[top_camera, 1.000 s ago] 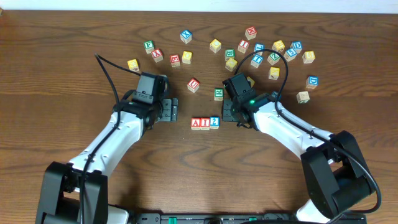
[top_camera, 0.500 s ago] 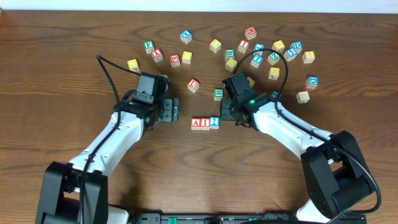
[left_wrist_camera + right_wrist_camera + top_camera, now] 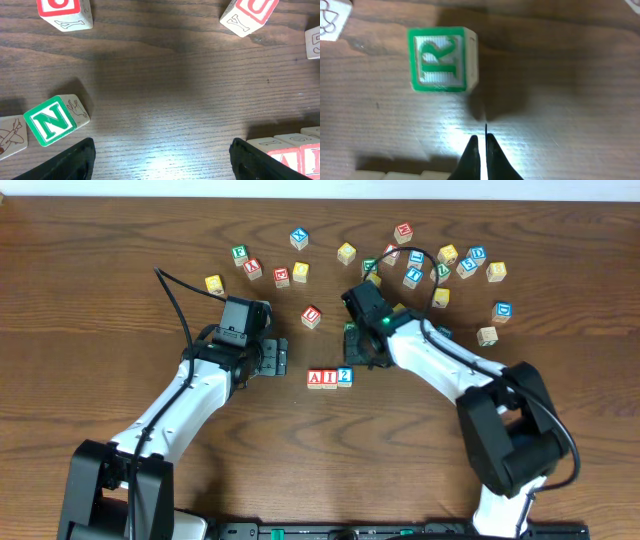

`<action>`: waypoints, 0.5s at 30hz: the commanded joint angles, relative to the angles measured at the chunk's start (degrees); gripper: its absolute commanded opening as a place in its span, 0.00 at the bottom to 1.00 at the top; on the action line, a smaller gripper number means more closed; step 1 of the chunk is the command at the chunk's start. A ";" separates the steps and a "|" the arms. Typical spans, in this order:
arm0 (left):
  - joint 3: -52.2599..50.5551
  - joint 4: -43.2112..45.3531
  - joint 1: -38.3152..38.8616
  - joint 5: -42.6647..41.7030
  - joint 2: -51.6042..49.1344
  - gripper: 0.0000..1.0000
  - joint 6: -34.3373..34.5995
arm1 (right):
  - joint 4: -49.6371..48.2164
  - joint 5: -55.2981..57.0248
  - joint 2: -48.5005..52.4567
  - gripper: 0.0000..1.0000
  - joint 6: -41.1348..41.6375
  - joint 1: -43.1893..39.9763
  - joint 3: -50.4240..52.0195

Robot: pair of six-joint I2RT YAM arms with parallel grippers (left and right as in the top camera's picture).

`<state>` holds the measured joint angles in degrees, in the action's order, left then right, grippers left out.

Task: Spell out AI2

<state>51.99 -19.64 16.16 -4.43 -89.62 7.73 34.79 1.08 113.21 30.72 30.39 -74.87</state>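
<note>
On the wooden tabletop (image 3: 100, 280) three cubes sit in a tight row, faces touching, between the two arms. A red-printed "A" cube (image 3: 314, 378) is on the left, a red-printed "I" cube (image 3: 329, 378) in the middle and a blue-printed "2" cube (image 3: 345, 376) on the right, so from overhead the row reads AI2.

The left gripper (image 3: 160, 155) hangs just to the left of the row with its fingers spread wide and nothing between them. Its wrist camera shows a green "N" cube (image 3: 50, 120) lying tilted, a red "U" cube (image 3: 250, 12) at the top edge, and the red "A" at the lower right (only partly in view).

The right gripper (image 3: 481, 142) has its fingers pressed together and holds nothing. Its tip points at bare wood between the row and a green "R" cube (image 3: 440, 60), close to that cube but not touching it.
</note>
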 commanded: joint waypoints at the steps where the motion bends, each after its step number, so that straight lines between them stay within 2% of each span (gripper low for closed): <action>1: 0.52 -0.28 -0.20 -0.50 1.03 0.85 0.52 | 0.57 -0.22 1.46 0.01 -2.45 0.46 -2.47; 15: 0.52 -0.37 -0.20 -0.50 1.03 0.85 0.52 | 1.01 -0.17 1.55 0.01 -2.95 2.67 -2.71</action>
<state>51.99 -19.66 16.16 -4.58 -89.62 7.73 35.64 0.82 114.30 28.64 32.16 -76.12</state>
